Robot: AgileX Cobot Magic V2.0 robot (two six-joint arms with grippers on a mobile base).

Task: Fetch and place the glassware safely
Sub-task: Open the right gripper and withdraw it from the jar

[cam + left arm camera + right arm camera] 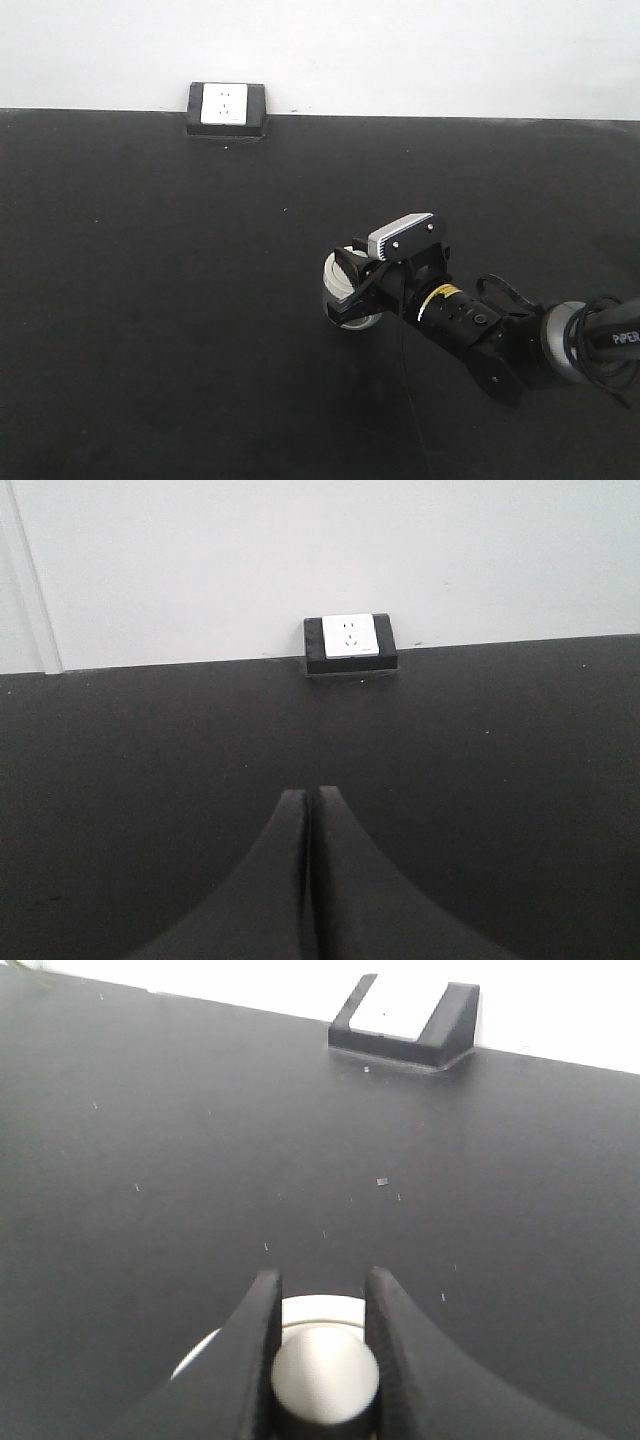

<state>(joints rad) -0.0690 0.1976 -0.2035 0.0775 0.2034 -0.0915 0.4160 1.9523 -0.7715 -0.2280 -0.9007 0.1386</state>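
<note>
The glassware (340, 283), a small clear jar with a cream-white lid, stands on the black tabletop (150, 280) right of centre. My right gripper (356, 287) reaches it from the right. In the right wrist view the two black fingers (262, 1305) press on either side of the lid's round knob (325, 1372), so my right gripper (320, 1278) is shut on the knob; the lid rim (320, 1309) shows behind it. The jar's glass body is mostly hidden. My left gripper (310, 792) hangs above bare black table, shut, with nothing between its fingers.
A white wall socket in a black frame (226, 106) sits at the table's far edge against the white wall; this socket (350, 640) also shows ahead of the left gripper, and the socket (405, 1018) lies beyond the right one.
</note>
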